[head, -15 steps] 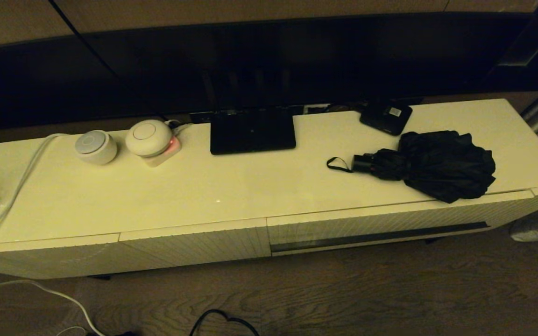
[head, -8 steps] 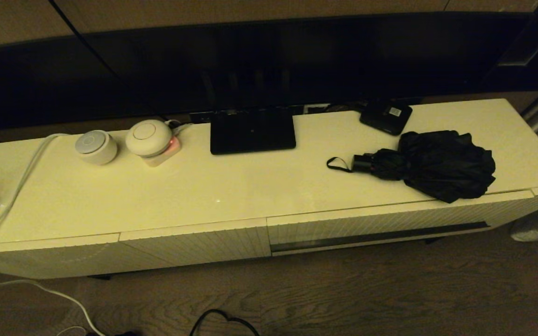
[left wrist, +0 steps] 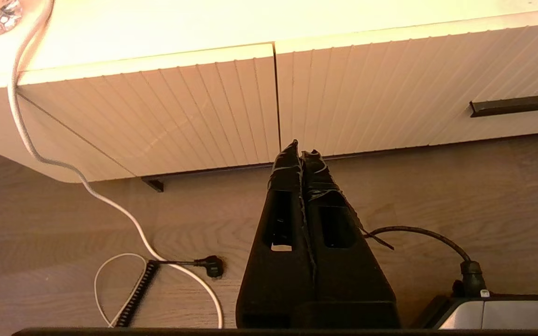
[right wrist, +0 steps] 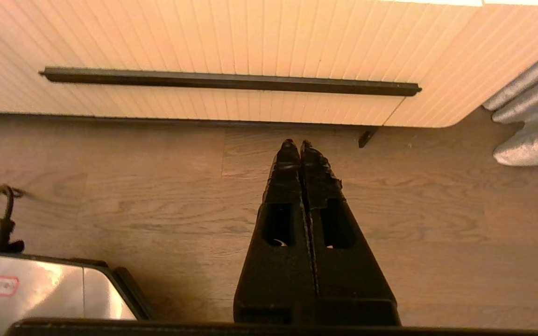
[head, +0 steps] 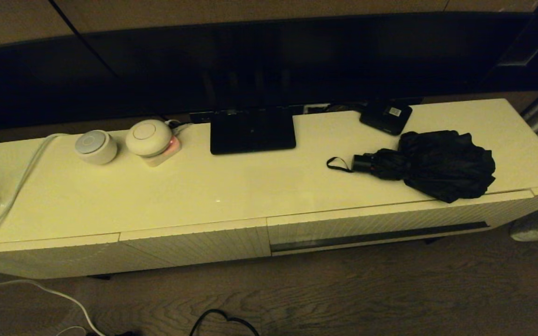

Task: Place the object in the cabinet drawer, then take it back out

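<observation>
While your head view takes in the whole long cream cabinet (head: 231,186), note that its worktop runs from 9 o'clock to 3 o'clock across the scene, with a dark screen behind it at 12 o'clock. Along the front, toward 4 o'clock, you see the cabinet drawer (head: 390,224): it is fully pushed in, ribbed front flush, its long dark handle slot (head: 378,235) unobstructed. A shorter ribbed front (head: 194,245) without a slot sits just beside it, toward 7 o'clock.

On the worktop at about 2 o'clock lies the umbrella (head: 437,163), on its side, bunched fabric reaching the front edge above the drawer, handle and strap loop (head: 338,164) pointing toward 9 o'clock. A flat black stand (head: 252,131) sits near the centre back, and a small black box (head: 385,115) with a white label lies just behind the umbrella. Two round white devices (head: 122,140) stand at 10 o'clock, with a white cable (head: 3,214) trailing off the 9 o'clock end to the floor.

Neither arm shows in your head view. In the wrist views, the left tool (left wrist: 300,151) hangs low over the wooden floor facing the seam between the two fronts, fingers pressed together and holding nothing. The right tool (right wrist: 295,143) hangs likewise, below the handle slot, fingers together, empty.
</observation>
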Robot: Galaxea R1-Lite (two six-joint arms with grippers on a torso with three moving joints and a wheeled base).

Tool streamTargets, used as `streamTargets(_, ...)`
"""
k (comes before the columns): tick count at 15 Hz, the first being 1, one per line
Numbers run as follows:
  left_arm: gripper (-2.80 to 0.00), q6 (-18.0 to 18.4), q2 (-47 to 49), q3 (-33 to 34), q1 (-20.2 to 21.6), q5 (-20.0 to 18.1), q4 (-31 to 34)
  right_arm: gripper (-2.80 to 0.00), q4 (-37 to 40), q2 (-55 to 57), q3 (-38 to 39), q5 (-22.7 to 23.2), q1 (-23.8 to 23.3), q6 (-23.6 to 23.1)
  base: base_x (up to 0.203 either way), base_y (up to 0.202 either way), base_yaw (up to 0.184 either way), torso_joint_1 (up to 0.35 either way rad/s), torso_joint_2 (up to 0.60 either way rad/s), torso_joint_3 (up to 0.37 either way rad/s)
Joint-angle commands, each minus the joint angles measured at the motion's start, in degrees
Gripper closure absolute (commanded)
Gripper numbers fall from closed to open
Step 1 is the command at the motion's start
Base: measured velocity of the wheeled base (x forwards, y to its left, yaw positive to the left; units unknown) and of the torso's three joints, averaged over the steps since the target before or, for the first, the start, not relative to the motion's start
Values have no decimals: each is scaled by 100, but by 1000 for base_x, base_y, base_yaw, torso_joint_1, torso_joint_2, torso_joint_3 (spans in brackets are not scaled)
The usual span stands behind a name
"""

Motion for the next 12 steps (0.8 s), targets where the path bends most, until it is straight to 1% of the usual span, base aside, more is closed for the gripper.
streamTargets(1,0,0,0,18,2,2,-1,0,29,3,22,-28,5,50,0,0,0,0,0,0)
streamTargets(12,0,0,0,18,2,2,-1,0,37,9,22,-28,5,36,0,0,0,0,0,0)
